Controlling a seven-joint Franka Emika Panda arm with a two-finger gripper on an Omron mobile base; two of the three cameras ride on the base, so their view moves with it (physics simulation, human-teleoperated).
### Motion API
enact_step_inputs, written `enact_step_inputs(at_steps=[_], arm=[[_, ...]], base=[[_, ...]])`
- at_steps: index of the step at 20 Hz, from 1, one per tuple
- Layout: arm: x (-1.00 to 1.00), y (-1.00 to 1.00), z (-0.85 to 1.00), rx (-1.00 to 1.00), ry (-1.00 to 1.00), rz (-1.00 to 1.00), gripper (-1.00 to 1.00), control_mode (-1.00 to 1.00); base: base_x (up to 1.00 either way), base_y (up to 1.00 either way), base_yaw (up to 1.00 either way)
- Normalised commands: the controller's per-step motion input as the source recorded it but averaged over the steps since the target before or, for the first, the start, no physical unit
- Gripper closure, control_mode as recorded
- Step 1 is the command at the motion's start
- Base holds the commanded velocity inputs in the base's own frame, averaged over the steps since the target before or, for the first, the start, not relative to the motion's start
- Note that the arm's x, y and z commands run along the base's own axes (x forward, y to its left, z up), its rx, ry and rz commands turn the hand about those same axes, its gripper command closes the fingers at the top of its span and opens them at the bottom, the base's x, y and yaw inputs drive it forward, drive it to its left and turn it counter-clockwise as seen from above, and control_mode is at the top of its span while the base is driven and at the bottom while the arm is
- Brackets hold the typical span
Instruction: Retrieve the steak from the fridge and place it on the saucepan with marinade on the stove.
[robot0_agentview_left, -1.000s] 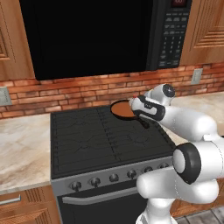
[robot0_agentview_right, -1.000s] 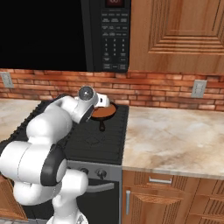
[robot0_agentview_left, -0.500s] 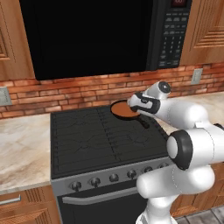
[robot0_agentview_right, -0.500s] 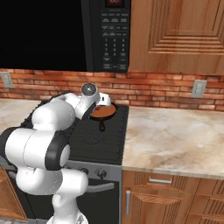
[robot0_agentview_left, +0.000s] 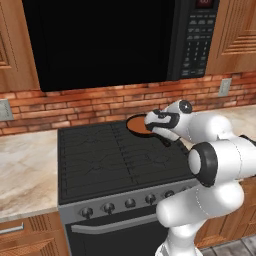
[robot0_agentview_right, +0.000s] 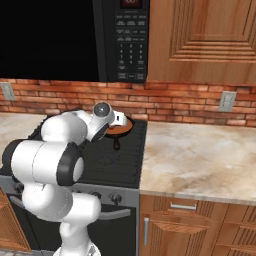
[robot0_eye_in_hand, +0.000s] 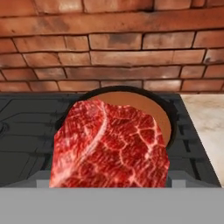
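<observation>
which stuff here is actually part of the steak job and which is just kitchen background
Part of the job:
- steak, held in the gripper
- saucepan with marinade, at the back right
- stove

Just there:
- microwave above the stove
- brick wall
- stone counter
- wooden cabinets
- wall outlet

The steak (robot0_eye_in_hand: 109, 144) looks glossy and wet — deep red, veined with pale marbling. The marinade (robot0_eye_in_hand: 151, 109) is a smooth matt brown in the matt black saucepan (robot0_eye_in_hand: 173, 122). The stove (robot0_agentview_left: 100, 160) has dull black grates over brushed grey steel — the worktop (robot0_agentview_right: 200, 160) is polished mottled stone, against a rough brick wall (robot0_eye_in_hand: 109, 43).
</observation>
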Motion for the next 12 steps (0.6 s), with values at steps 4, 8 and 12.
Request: enact_step_inputs(at_steps=[4, 8, 12], arm=[[0.33, 0.00, 0.00, 0.00, 0.01, 0.00, 1.00, -1.00], [0.36, 0.00, 0.00, 0.00, 0.03, 0.00, 1.00, -1.00], [0.26, 0.00, -0.06, 0.00, 0.03, 0.00, 1.00, -1.00]], base=[[0.00, 0.00, 0.00], [0.00, 0.00, 0.00], [0.00, 0.00, 0.00]])
